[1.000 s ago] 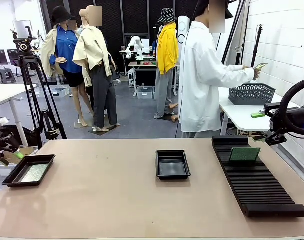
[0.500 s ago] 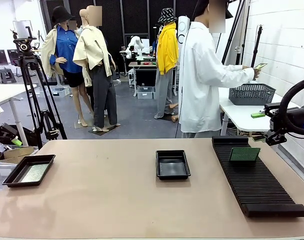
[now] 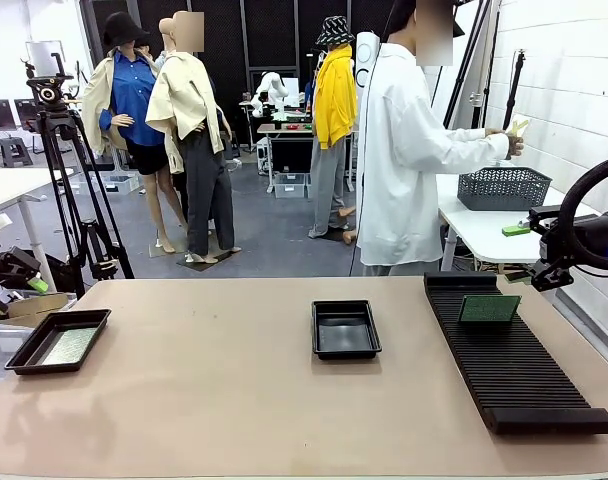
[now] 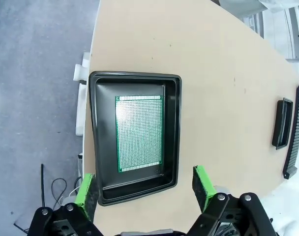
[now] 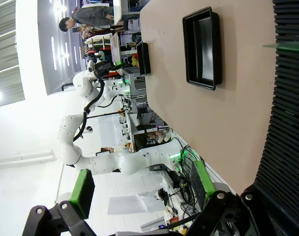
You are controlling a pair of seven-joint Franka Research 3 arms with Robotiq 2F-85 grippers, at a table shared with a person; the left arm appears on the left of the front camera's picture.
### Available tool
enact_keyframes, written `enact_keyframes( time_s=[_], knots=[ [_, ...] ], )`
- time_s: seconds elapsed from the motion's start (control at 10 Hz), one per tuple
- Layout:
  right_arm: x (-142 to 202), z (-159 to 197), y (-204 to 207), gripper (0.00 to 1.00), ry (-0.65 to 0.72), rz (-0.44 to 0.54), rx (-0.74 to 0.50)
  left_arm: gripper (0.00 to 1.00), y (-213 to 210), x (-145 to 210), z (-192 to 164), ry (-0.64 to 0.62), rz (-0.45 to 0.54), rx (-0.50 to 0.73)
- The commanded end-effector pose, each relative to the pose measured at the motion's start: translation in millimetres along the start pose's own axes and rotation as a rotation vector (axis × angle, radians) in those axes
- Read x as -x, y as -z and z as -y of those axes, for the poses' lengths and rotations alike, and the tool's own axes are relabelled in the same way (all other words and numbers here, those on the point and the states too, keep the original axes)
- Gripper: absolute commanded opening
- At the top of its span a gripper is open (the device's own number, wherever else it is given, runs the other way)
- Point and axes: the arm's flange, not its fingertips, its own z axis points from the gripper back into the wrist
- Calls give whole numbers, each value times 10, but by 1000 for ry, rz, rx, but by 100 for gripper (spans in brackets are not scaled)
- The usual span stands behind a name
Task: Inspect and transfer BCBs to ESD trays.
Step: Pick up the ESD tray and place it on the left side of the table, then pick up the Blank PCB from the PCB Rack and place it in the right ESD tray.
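One BCB (image 4: 139, 132) lies flat inside the left ESD tray (image 4: 175, 128), directly below my open left gripper (image 4: 144, 189), which holds nothing. From the front, that tray (image 3: 24, 360) with its BCB (image 3: 68, 346) sits at the table's left edge, and the left gripper (image 3: 26, 279) hovers just beyond it. The middle ESD tray (image 3: 346, 335) has nothing in it. Another BCB (image 3: 489, 308) stands upright in the black slotted rack (image 3: 514, 370). My right gripper (image 5: 139, 187) is open, off the table's right side (image 3: 537, 275). The person holds a board (image 3: 519, 127) up.
A dark mesh basket (image 3: 504, 187) stands on the white side table behind the rack, beside the person in the white shirt. A camera tripod (image 3: 59, 150) stands beyond the table's far left corner. Bare tabletop (image 3: 204, 380) lies between the trays.
My left gripper has opened and risen slightly off the left tray, leaving the board in it. The person has lifted the held board higher. The right arm is unmoved.
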Motion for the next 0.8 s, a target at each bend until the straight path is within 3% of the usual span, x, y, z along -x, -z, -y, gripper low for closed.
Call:
enact_keyframes(
  time_s=[0.0,0.7],
  knots=[
    [8,-15,16,100,17,9,9,100,-27,0,-38,6,-7,7],
    [8,-15,16,100,17,9,9,100,-27,0,-38,6,-7,7]
  ],
)
